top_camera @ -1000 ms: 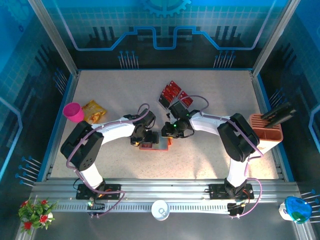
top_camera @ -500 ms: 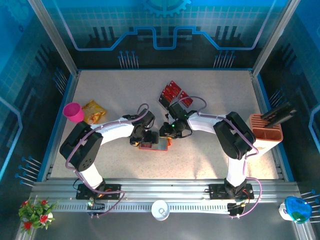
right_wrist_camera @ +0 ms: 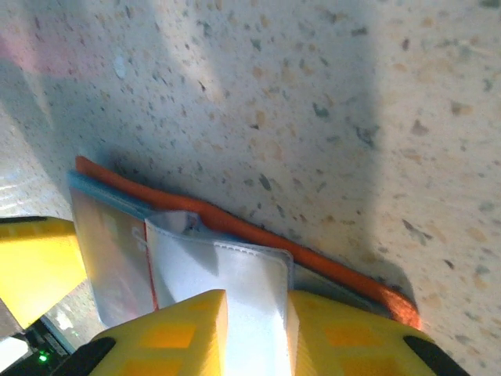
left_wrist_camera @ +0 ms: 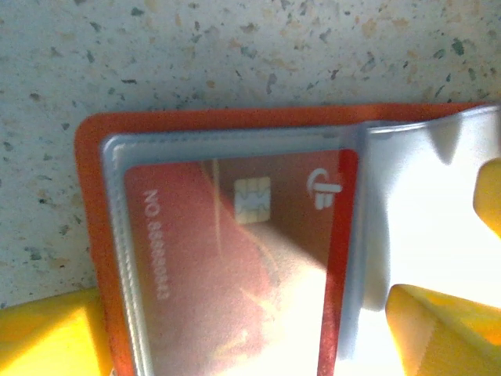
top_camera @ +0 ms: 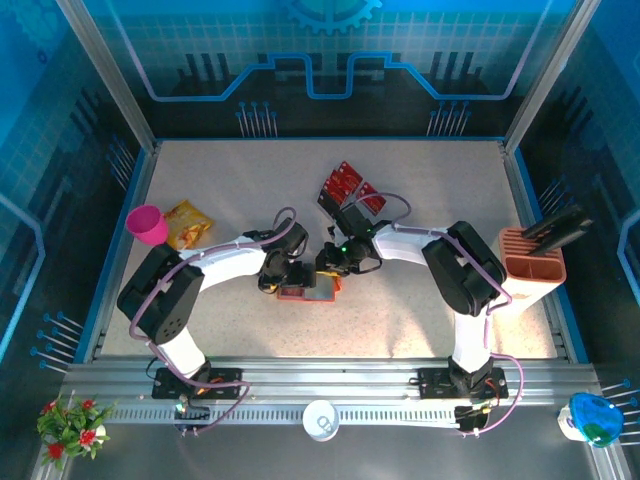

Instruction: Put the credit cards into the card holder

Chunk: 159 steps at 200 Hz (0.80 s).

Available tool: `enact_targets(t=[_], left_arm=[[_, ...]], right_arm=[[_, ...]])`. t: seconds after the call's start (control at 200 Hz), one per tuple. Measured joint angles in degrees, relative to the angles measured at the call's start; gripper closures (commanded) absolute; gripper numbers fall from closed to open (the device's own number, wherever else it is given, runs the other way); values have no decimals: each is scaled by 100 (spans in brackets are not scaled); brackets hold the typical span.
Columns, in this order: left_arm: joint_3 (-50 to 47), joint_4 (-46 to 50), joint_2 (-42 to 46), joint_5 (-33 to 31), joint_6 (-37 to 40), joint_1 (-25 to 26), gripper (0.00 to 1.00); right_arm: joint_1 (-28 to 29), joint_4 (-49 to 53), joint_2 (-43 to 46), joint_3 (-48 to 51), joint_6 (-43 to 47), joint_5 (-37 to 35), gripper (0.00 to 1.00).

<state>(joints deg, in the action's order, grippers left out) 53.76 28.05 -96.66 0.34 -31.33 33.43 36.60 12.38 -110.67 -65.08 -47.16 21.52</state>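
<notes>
Speckled counter [top_camera: 400,320] with the card holder [left_wrist_camera: 90,235] lying open at its centre, one credit card [left_wrist_camera: 235,258] inside its clear pocket. The left pincer [left_wrist_camera: 246,337] stands spread wide over the holder; the right pincer [right_wrist_camera: 254,337] is partly open over its pale inner flap [right_wrist_camera: 227,266]. More cards [top_camera: 345,185] lie farther back.

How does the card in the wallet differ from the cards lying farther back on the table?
The wallet card sits under a clear pocket of the wallet; the loose cards lie bare on the table. The wallet card lies flat and single; the loose cards overlap in a fanned heap. All are red.
</notes>
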Motion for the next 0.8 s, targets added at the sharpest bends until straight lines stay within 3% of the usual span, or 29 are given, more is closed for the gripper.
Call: enact_targets(t=[0.41, 0.66, 0.795], left_arm=[[-59, -59, 94, 94, -4, -57, 12], [-57, 66, 249, 208, -7, -251, 10], [-57, 227, 535, 205, -11, -538, 10]], right_arm=[[-55, -1099, -2, 442, -730, 472, 86], [-61, -1386, 9, 446, -927, 669, 86], [-61, -1456, 52, 446, -986, 756, 80]])
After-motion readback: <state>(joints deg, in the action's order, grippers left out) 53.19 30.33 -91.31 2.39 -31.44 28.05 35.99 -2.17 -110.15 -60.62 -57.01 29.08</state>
